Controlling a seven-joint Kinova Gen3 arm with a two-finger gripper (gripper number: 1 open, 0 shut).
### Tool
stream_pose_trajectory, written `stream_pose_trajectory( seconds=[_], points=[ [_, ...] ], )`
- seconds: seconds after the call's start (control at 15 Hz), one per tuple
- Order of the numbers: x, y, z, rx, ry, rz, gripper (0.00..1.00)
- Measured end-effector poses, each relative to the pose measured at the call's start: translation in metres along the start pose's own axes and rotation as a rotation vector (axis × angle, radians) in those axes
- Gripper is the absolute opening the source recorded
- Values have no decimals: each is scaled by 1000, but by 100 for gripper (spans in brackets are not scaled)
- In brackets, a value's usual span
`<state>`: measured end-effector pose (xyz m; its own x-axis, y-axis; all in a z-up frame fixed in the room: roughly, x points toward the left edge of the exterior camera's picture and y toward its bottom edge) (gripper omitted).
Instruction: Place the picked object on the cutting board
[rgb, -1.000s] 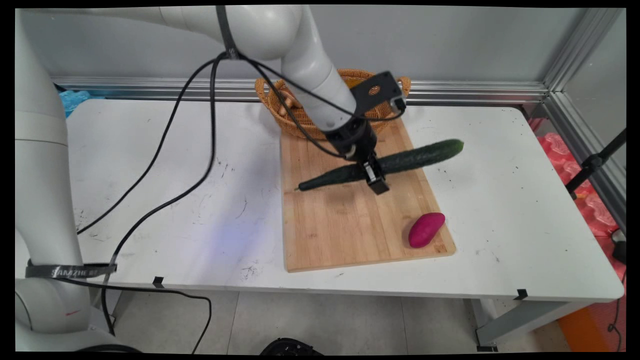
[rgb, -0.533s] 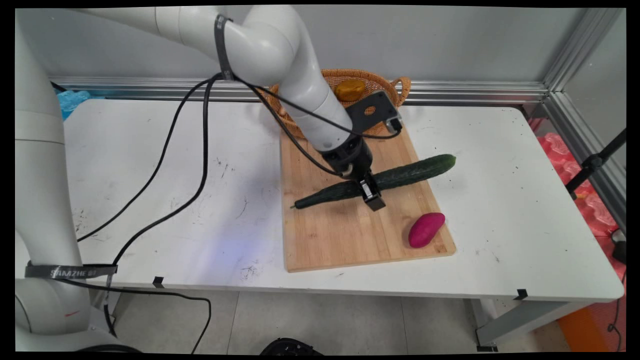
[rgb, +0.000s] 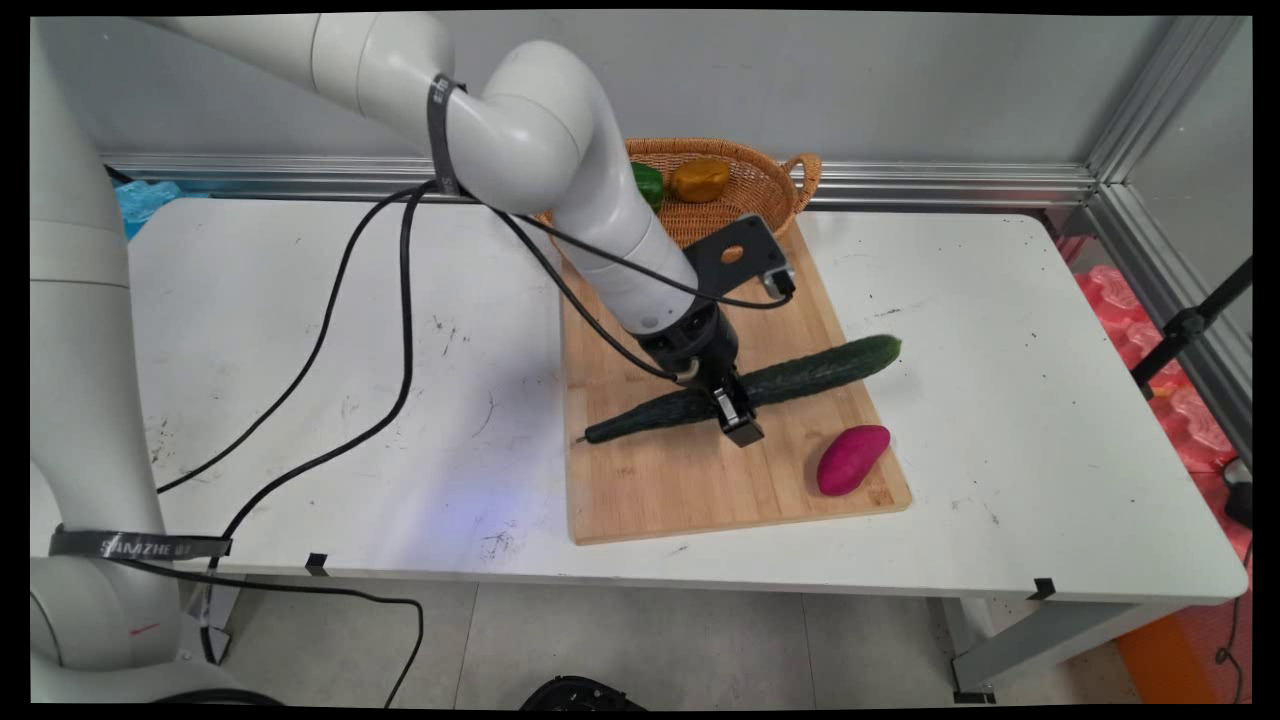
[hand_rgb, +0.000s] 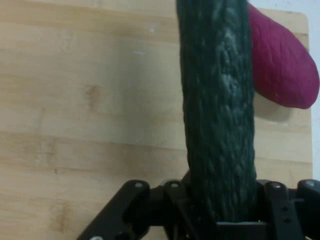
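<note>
Pinching cucumber (rgb: 760, 388) near its middle, claw (rgb: 735, 412) holds it level just above cutting board (rgb: 680, 480) on tabletop (rgb: 1000, 400); mid-length grip keeps balance. Purple sweet potato (rgb: 852, 459) nearby, basket (rgb: 745, 190) behind w/ veg.

Cucumber (rgb: 800, 375) in fingers (rgb: 742, 428) above board (rgb: 690, 480)

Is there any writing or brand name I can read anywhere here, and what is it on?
"SAMZHE": white letters on the black strap round the arm's base; the characters after it are too blurred to read.
Nothing readable on the cucumber, cutting board or basket.
</note>
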<state>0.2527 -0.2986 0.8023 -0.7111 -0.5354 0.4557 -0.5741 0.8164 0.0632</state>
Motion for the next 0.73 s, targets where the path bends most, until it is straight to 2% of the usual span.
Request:
stream_pose_trajectory(
  seconds=[0.07, 0.73],
  points=[
    [-2, 1, 2, -2, 0, -4, 100],
    [-9, 4, 11, -6, 12, -14, 100]
  ],
)
